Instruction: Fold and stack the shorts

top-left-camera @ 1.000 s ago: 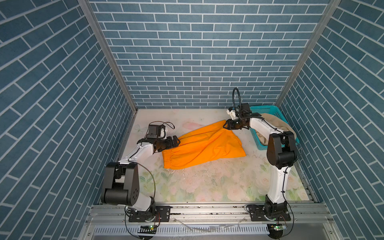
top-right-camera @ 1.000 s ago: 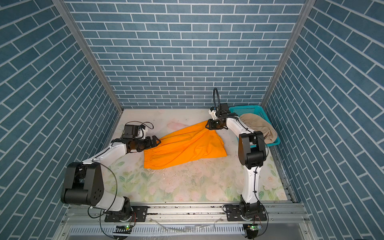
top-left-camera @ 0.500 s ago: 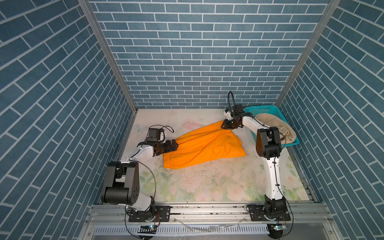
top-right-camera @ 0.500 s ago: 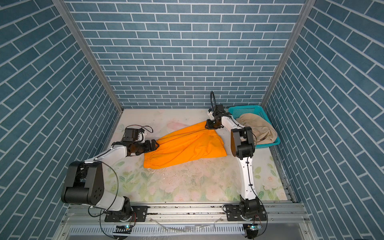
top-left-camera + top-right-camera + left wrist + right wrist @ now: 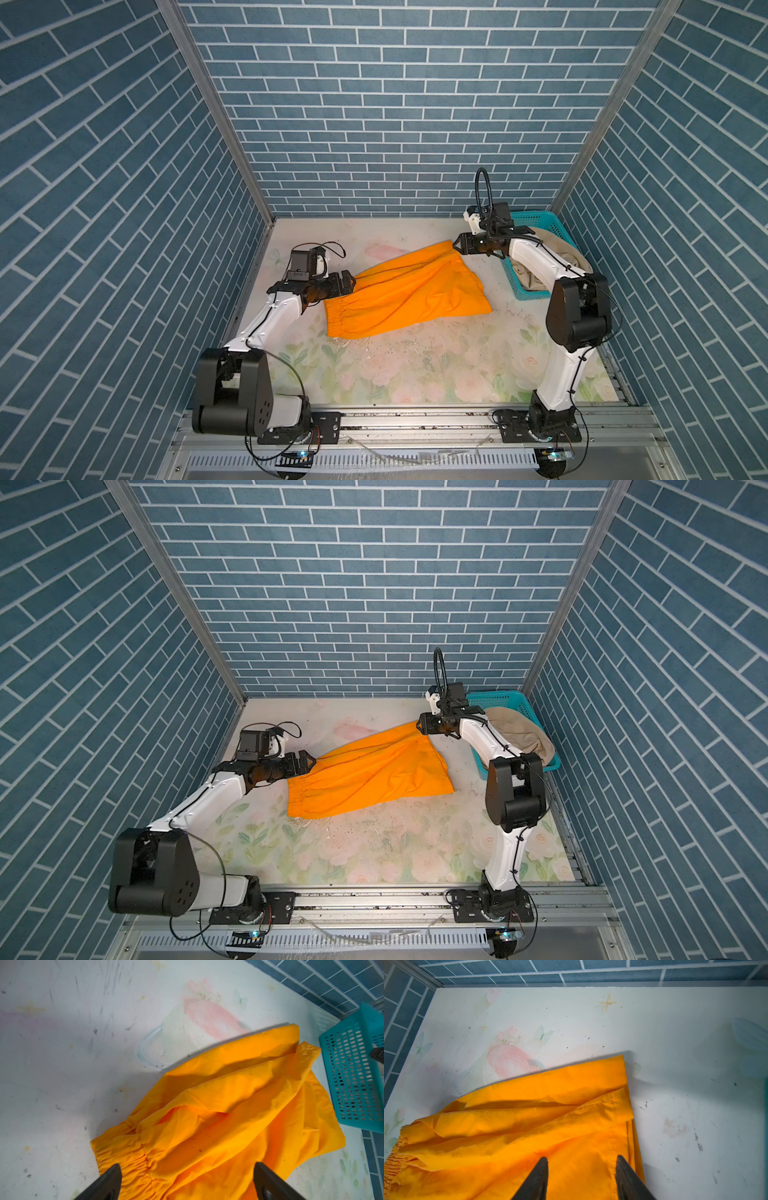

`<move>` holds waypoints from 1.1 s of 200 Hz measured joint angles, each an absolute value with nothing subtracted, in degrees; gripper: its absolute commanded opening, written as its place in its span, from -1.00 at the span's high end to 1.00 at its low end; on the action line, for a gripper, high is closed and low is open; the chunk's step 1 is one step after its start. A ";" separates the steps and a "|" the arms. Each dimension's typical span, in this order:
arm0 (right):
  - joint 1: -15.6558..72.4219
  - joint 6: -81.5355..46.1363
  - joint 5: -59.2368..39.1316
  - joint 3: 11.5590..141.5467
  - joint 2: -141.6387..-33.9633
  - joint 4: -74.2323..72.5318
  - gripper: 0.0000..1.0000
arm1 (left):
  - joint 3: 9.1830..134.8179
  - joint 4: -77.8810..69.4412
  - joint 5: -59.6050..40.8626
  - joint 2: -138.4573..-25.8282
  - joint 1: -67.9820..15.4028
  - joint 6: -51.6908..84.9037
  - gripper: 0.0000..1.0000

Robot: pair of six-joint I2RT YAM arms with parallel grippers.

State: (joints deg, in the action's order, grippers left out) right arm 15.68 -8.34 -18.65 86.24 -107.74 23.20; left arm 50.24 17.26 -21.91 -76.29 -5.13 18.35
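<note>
The orange shorts (image 5: 407,291) (image 5: 370,775) lie spread on the floral table, gathered waistband to the left and leg hems to the right. My left gripper (image 5: 347,282) (image 5: 187,1167) is wide open at the far end of the waistband (image 5: 124,1155), with the cloth below its jaws. At the far hem corner my right gripper (image 5: 459,243) (image 5: 581,1158) stands open, jaws apart over the orange hem (image 5: 612,1122), which lies flat. The beige shorts (image 5: 519,733) sit heaped in the teal basket (image 5: 498,696).
The basket (image 5: 540,218) stands in the back right corner, just behind my right forearm. Blue brick walls close in the table on three sides. A metal rail (image 5: 415,419) runs along the front edge.
My right gripper's jaws have parted and the far hem corner now lies flat on the table. The right elbow swung inward, then back out. The left gripper stayed open by the waistband.
</note>
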 measured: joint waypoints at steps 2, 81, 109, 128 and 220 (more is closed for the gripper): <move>15.68 -8.54 -18.68 85.49 -107.46 22.90 0.08 | 50.24 17.30 -21.91 -75.96 -5.30 18.37 -0.99; 16.73 -12.80 -21.28 84.29 -117.40 16.64 0.47 | 47.94 13.96 -22.96 -78.04 -7.05 18.85 -0.99; 17.17 -13.56 -21.21 90.91 -123.42 15.46 0.53 | 46.33 13.08 -22.28 -79.92 -7.16 18.48 -0.99; 17.30 -13.69 -21.06 96.01 -127.70 15.59 0.52 | 45.80 11.92 -20.93 -81.97 -7.16 18.41 -0.99; 16.62 -13.39 -18.94 91.02 -122.58 20.25 -0.24 | 46.68 13.28 -17.96 -83.31 -7.16 18.09 -0.99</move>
